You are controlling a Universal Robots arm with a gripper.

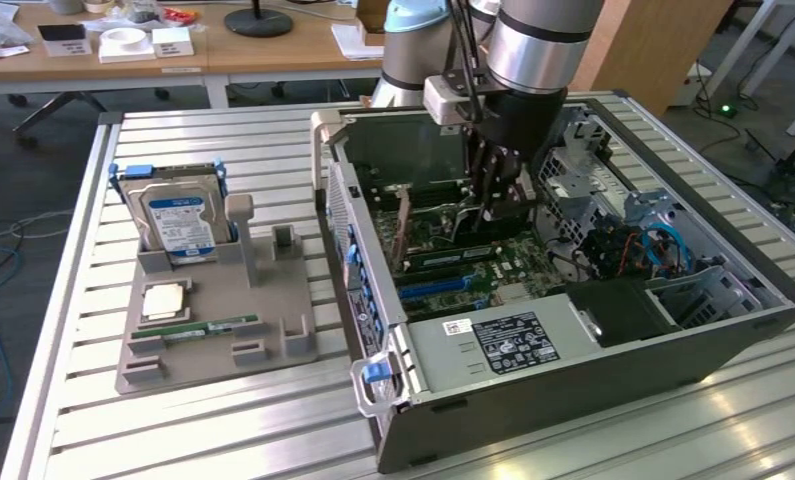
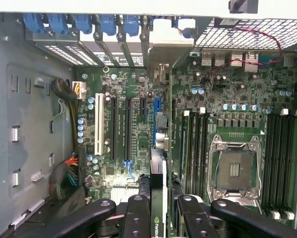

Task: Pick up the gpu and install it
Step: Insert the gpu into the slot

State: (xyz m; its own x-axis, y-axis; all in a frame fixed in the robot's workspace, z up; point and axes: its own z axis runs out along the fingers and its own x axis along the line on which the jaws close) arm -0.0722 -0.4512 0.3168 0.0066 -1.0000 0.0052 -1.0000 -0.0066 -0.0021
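Inside the open computer case (image 1: 531, 400), the gpu (image 2: 158, 168) stands on edge over the motherboard (image 2: 133, 129). It is clamped between the two fingers (image 2: 137, 218) of the hand (image 2: 160, 198), which is narrowed onto the card's thin body. In the wrist view the card runs away from the hand toward the rear wall of the case. Its silver bracket end (image 2: 164, 54) is up by the row of blue slot latches (image 2: 101, 22).

The pick-up looks done, and the step in hand is the install. Whether the card's lower edge has entered a slot I cannot tell. It seems roughly in line with the blue slot (image 2: 156, 109), beside the black and white ones.

Seating it calls for the edge to be square over the slot, the bracket to meet its rear opening, and pressure straight down without tilt.

Well apart, out on the worktop (image 1: 210, 430), a grey holder (image 1: 277, 345) carries the hard drive (image 1: 181, 220) and the RAM stick (image 1: 210, 327).
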